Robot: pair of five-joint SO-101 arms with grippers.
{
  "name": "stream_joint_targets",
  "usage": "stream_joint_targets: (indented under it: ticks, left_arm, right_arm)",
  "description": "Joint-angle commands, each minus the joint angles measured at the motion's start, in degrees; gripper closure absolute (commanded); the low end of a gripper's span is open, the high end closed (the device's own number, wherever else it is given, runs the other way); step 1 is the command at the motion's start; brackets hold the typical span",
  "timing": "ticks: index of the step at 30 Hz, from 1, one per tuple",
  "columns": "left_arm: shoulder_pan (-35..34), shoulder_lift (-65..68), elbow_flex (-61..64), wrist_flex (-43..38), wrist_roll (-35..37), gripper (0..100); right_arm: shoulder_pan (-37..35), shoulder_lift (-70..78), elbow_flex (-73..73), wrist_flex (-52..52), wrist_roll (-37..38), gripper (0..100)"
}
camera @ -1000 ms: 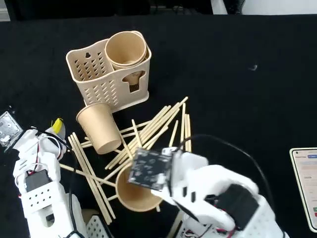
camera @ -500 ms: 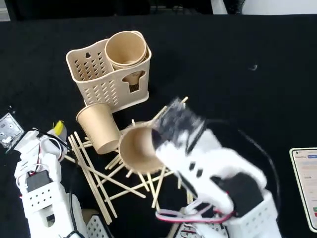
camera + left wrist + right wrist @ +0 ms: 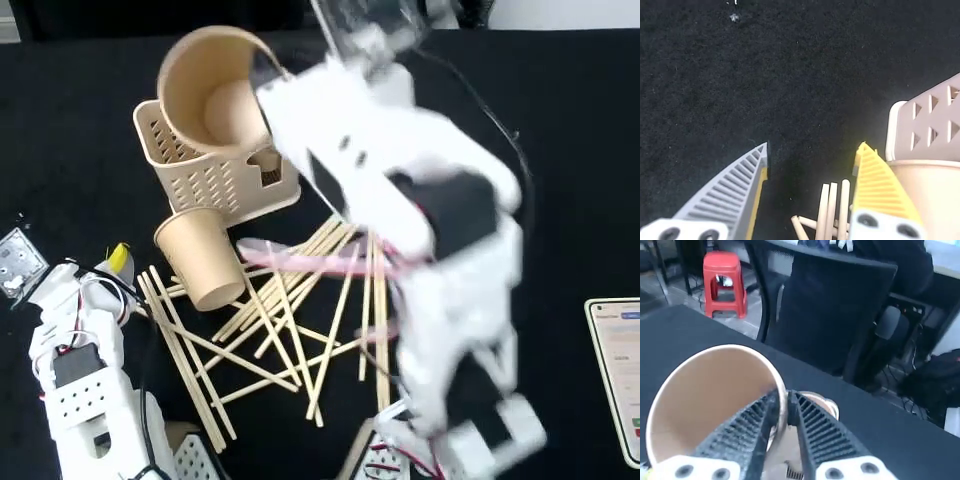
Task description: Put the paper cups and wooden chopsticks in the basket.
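1. My right gripper [image 3: 785, 392] was clenched on the rim of a cup [image 3: 205, 90], with one finger inside the wall and the other outside it.
2. That cup hung in the air, tipped so its mouth faced the high camera, right over the far part of the basket [image 3: 200, 175]. I could not tell whether it touched the basket.
3. My right arm [image 3: 400, 200] stretched from the near edge of the table [image 3: 560, 180] across the middle to the basket.
4. The basket stood upright on the black table, toward the far left.
5. A second cup [image 3: 200, 255] lay on the table just in front of the basket, one end up against its front wall.
6. The chopsticks [image 3: 290, 320] lay loose and criss-crossed on the table, spreading from beside the second cup toward the base of my right arm. None that I could see were in the basket.
7. My left gripper [image 3: 813, 147] was released, its grey and yellow fingers spread wide, low over the table at the near left.
8. In the left wrist view a few chopstick ends lay between those fingers, with the second cup and a corner of the basket just beyond the yellow one.
9. A phone [image 3: 615, 370] lay at the table's right edge.
10. Behind the table the right wrist view showed a dark chair [image 3: 840, 305] and a red stool [image 3: 722, 282].
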Motion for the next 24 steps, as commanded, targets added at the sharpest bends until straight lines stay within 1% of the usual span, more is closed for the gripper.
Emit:
stream_joint_targets:
  ticks: [1, 5, 8, 12, 16, 17, 21, 22, 24]
  left_arm:
    - [-0.3, -0.7, -0.7, -0.7, 0.4, 72]
    - [-0.3, -0.7, -0.7, -0.7, 0.4, 72]
    - [-0.2, -0.7, -0.8, -0.7, 0.4, 72]
    - [-0.2, -0.7, -0.8, -0.7, 0.4, 72]
    - [-0.2, -0.7, -0.8, -0.7, 0.4, 72]
    - [-0.2, -0.7, -0.8, -0.7, 0.3, 72]
    - [-0.2, -0.7, -0.8, -0.7, 0.3, 72]
    - [-0.2, -0.7, -0.8, -0.7, 0.3, 72]
    - [-0.3, -0.7, -0.8, -0.7, 0.3, 72]
  right_arm:
    - [3.6, 13.7, -17.1, -0.4, -0.5, 98.8]
    - [6.5, 24.6, -29.8, 2.6, -0.5, 98.8]
    - [7.6, 30.2, -35.6, 8.1, -0.5, 98.8]
    - [7.0, 35.6, -40.0, 14.2, -0.5, 98.8]
    - [5.2, 37.0, -43.3, 17.5, -0.6, 97.7]
    - [5.1, 37.0, -43.9, 18.0, -0.6, 95.3]
    - [3.7, 36.7, -47.3, 20.9, -0.6, 77.5]
    - [3.7, 36.5, -48.7, 22.1, -0.6, 75.0]
    - [3.7, 35.8, -50.4, 23.7, -0.6, 75.0]
